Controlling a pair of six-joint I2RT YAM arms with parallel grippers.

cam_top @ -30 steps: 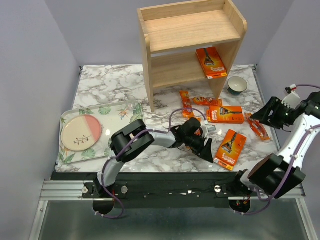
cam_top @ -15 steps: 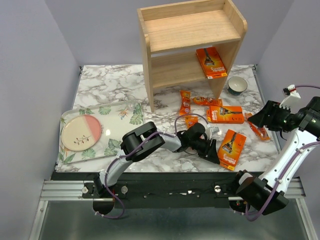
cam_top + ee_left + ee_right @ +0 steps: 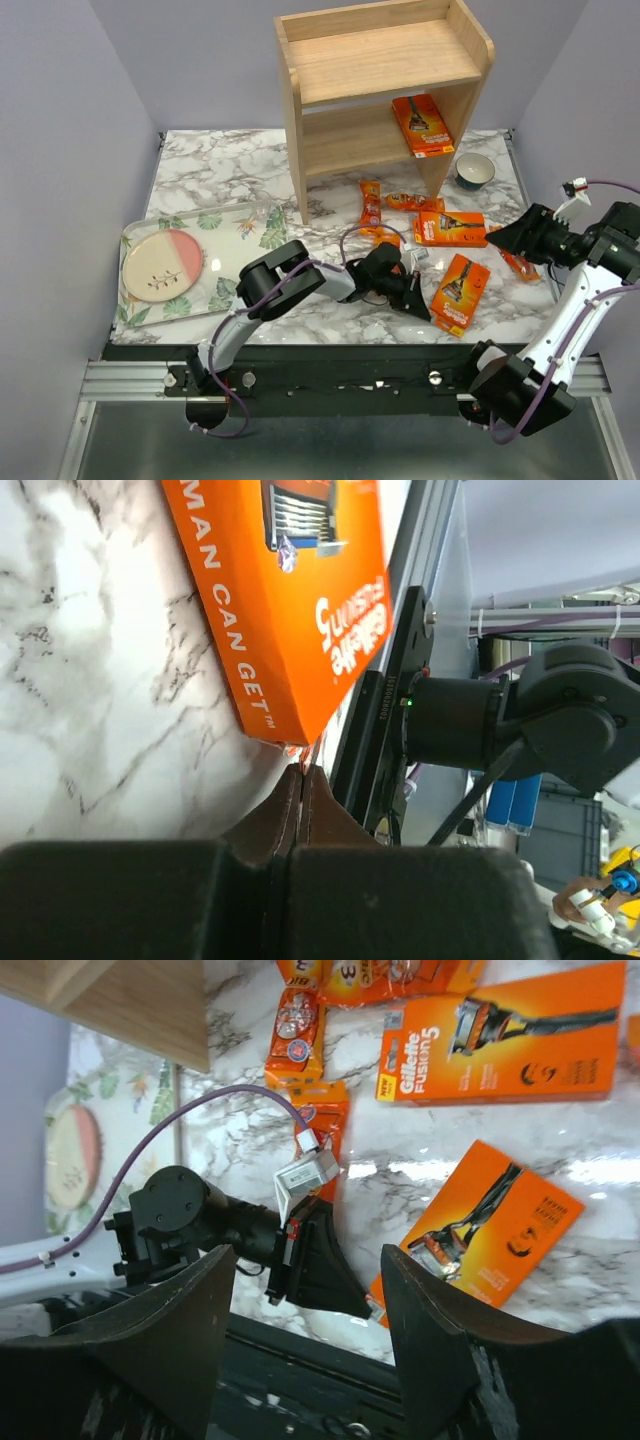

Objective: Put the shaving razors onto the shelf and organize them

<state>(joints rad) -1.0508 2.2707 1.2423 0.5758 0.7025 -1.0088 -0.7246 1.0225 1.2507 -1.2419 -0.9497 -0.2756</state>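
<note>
One razor pack (image 3: 422, 125) lies on the lower tier of the light wood shelf (image 3: 380, 60). Several orange razor packs lie on the marble in front of it: a wide one (image 3: 450, 229), a tilted one (image 3: 460, 292) and narrow ones (image 3: 371, 203). My left gripper (image 3: 420, 308) is low at the tilted pack's near corner. In the left wrist view its jaws are pressed together, tips (image 3: 303, 772) touching that pack (image 3: 290, 590), with a thin orange sliver at the tip. My right gripper (image 3: 510, 237) hovers open at the right, above another narrow pack (image 3: 515, 255).
A small dark bowl (image 3: 474, 171) stands by the shelf's right side panel. A leaf-print tray (image 3: 240, 225) holding a pink and cream plate (image 3: 163, 265) sits at the left. The table's front rail (image 3: 340, 355) runs just in front of the left gripper.
The left gripper has gone from open to shut and drawn back slightly from the tilted pack's near edge. The right gripper has drifted a little up and to the left.
</note>
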